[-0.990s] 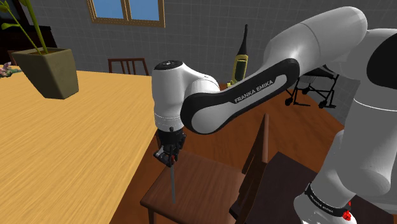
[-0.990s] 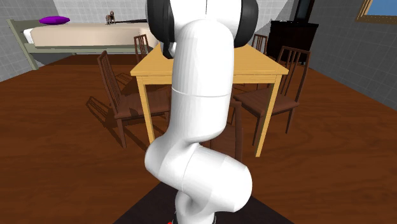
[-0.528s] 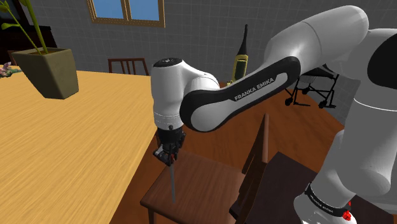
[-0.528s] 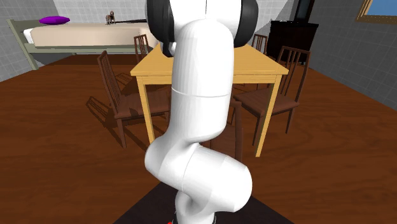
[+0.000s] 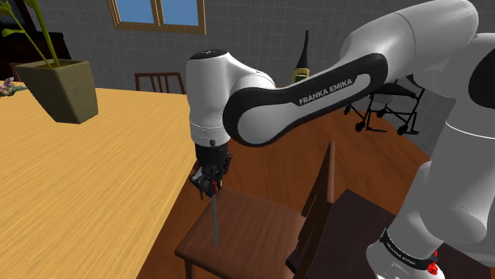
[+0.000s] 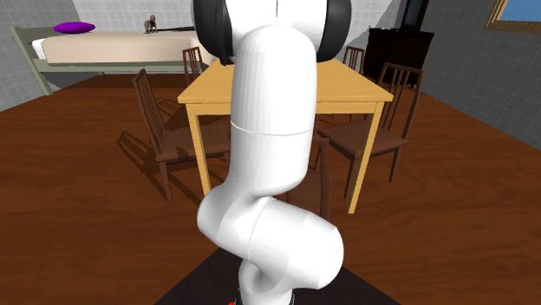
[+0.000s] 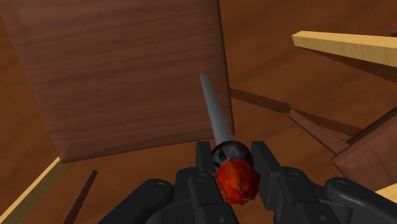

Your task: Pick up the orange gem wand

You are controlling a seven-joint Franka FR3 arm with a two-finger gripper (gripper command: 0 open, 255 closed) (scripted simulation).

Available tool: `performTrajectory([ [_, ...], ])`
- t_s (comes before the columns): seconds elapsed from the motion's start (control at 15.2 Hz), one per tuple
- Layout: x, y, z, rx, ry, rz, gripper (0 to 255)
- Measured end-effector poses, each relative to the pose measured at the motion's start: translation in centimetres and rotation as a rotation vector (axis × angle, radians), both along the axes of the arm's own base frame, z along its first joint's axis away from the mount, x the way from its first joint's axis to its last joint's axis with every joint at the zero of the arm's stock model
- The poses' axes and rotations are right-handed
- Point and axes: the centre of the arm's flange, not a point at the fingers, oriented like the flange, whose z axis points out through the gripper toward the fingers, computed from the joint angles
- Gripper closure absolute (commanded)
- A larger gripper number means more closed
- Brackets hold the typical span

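While the pincer (image 7: 232, 159) clasps the wand (image 5: 214, 223) only at its red-orange gem (image 7: 238, 182), the shaft (image 7: 213, 109) dangling below could swing, twisting it loose.

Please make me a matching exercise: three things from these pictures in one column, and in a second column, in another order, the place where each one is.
Things:
1. wand
2. plant pot
3. purple cushion

Places:
A. on the bed
B. clasped in the tool
C. on the wooden table

Right pairs: 1-B, 2-C, 3-A.
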Motion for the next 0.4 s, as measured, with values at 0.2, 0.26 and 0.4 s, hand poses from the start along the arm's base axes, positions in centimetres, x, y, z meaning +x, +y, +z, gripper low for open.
performTrajectory([
  [0.2, 0.1, 0.0, 1.5, 0.000, 0.000, 0.000, 255],
  [0.26, 0.1, -0.1, 2.0, 0.000, 0.000, 0.000, 255],
  [0.4, 0.1, 0.0, 3.0, 0.000, 0.000, 0.000, 255],
])
